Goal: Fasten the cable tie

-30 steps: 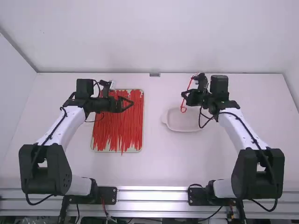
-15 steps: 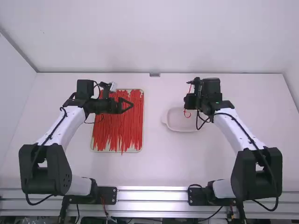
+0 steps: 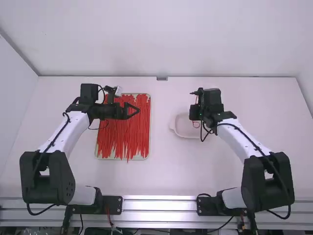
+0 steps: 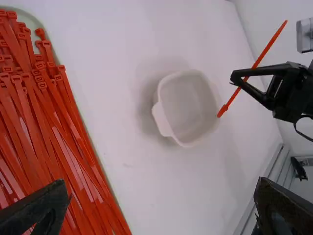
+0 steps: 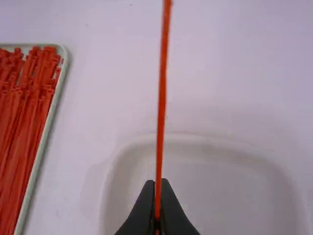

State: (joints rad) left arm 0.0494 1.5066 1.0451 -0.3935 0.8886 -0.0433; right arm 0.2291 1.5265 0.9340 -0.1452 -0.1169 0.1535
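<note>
A single red cable tie stands pinched between the tips of my right gripper, which is shut on it just above the white dish. In the high view the right gripper hangs over the dish's far edge. The left wrist view shows that tie as a straight strip slanting up out of the right gripper. My left gripper is open with nothing in it, above the pile of red cable ties on the tray.
The tray of loose ties lies left of the middle and the dish right of it, with bare white table between them. White walls close off the table's back and sides.
My right gripper has moved lower with the tie, over the dish's far edge. The left arm has not moved.
</note>
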